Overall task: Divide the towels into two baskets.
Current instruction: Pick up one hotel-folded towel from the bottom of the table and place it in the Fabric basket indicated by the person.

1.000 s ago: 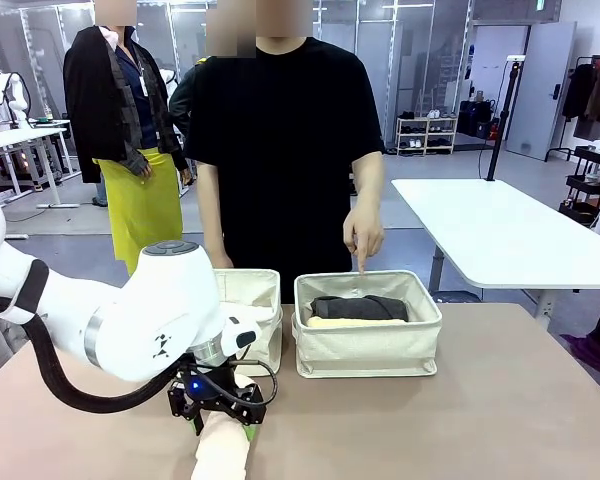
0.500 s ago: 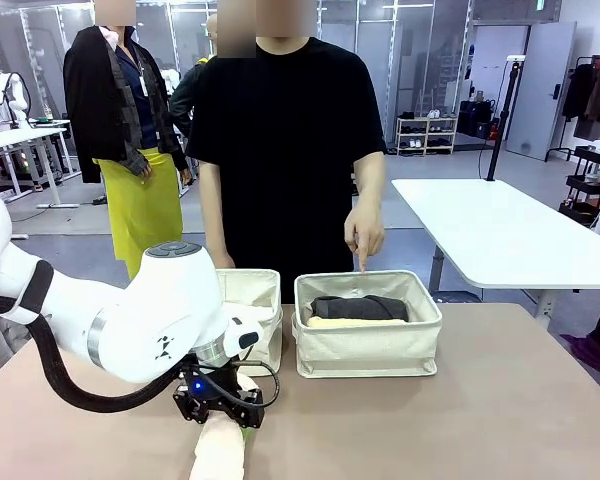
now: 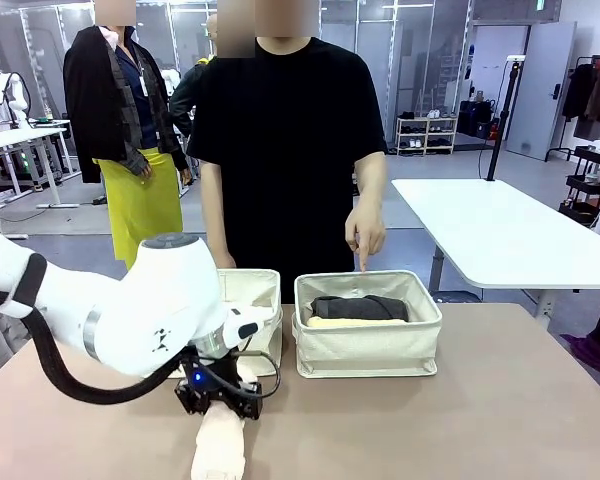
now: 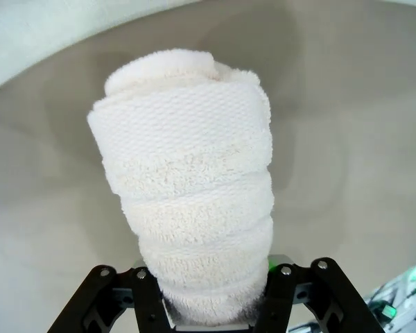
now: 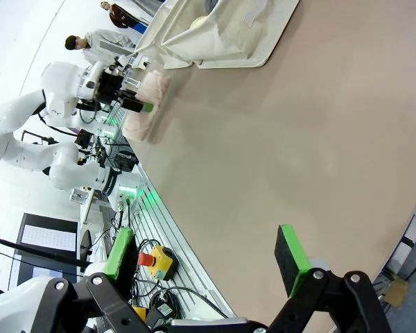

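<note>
Because it must go into a basket (image 3: 255,300), the left gripper (image 3: 223,400) is clamped on the white towel (image 4: 191,201); the right gripper (image 5: 208,267) gapes, holding nothing.

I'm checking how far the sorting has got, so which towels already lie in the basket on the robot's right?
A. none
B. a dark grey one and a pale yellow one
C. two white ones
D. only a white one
B: in the front view the right basket holds the dark grey towel with the pale yellow towel beside it, nearer the robot.
</note>
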